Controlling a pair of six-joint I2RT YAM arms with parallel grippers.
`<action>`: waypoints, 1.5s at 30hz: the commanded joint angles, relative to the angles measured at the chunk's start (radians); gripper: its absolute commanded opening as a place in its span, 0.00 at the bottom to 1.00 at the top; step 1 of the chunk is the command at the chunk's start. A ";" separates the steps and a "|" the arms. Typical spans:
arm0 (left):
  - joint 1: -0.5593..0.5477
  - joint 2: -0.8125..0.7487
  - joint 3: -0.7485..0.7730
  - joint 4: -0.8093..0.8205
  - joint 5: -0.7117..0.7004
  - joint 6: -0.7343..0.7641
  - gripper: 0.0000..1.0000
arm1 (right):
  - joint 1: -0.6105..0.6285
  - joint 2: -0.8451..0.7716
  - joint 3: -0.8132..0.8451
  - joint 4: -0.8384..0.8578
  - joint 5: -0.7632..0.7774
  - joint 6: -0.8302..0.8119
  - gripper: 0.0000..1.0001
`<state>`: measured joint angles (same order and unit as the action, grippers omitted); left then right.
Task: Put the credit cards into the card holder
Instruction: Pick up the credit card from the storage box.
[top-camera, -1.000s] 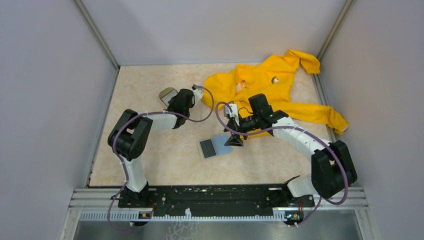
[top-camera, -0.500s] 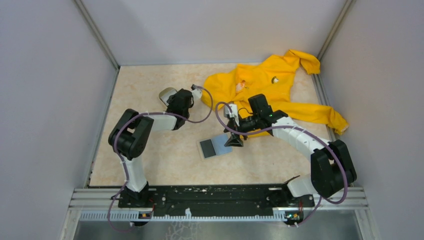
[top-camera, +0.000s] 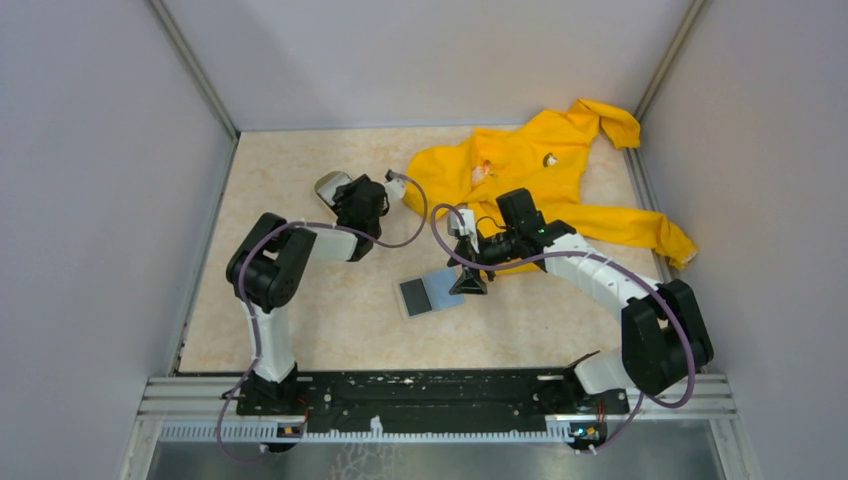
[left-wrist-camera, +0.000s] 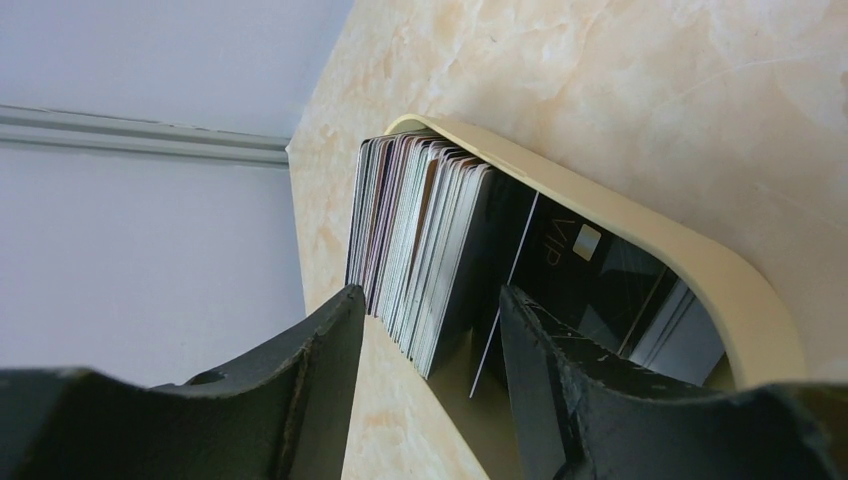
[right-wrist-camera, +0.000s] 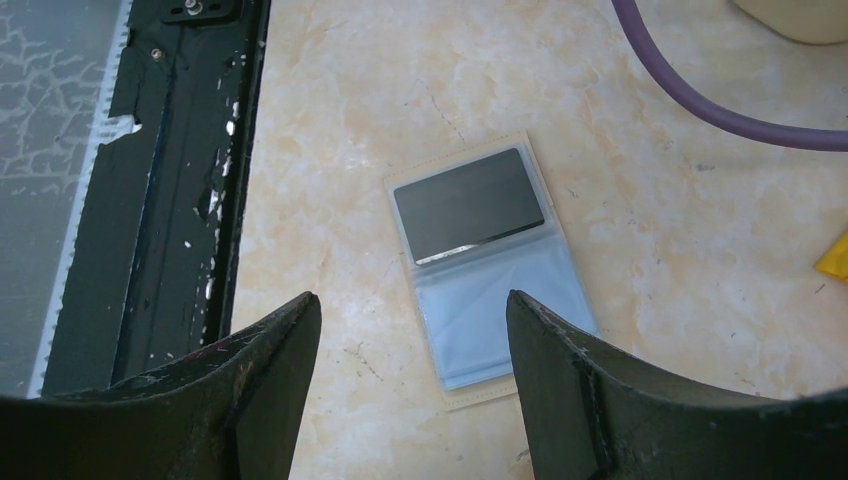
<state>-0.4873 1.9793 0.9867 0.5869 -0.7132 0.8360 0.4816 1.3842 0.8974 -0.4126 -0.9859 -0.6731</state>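
A dark grey card (right-wrist-camera: 468, 203) and a light blue card (right-wrist-camera: 505, 320) lie flat, end to end, inside a clear-edged sleeve on the table; they also show in the top view (top-camera: 430, 292). My right gripper (right-wrist-camera: 410, 302) is open and hovers over the blue card's end, in the top view (top-camera: 468, 282) at the sleeve's right. A cream rounded card holder (left-wrist-camera: 640, 225) holds several upright cards (left-wrist-camera: 420, 235); in the top view it (top-camera: 328, 186) sits left of centre. My left gripper (left-wrist-camera: 425, 330) is open at the holder's mouth, fingers either side of the stack.
A crumpled yellow garment (top-camera: 545, 165) covers the far right of the table, just behind my right arm. A purple cable (right-wrist-camera: 700, 100) loops above the sleeve. The black base rail (top-camera: 420, 390) runs along the near edge. Grey walls enclose three sides.
My left arm has moved only a little, and the cream holder has barely shifted. My right arm and the cards have not moved.
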 joint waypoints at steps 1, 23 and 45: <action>0.012 0.018 0.024 -0.047 0.023 -0.009 0.59 | -0.003 -0.001 0.038 0.009 -0.041 -0.022 0.68; 0.019 -0.091 0.064 -0.268 0.135 -0.163 0.55 | -0.003 0.007 0.042 -0.001 -0.052 -0.024 0.68; 0.203 -0.119 0.333 -0.705 0.672 -0.517 0.73 | -0.003 0.020 0.050 -0.021 -0.067 -0.034 0.68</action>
<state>-0.3256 1.8317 1.2411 0.0135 -0.2066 0.4198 0.4816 1.4021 0.8978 -0.4397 -1.0050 -0.6819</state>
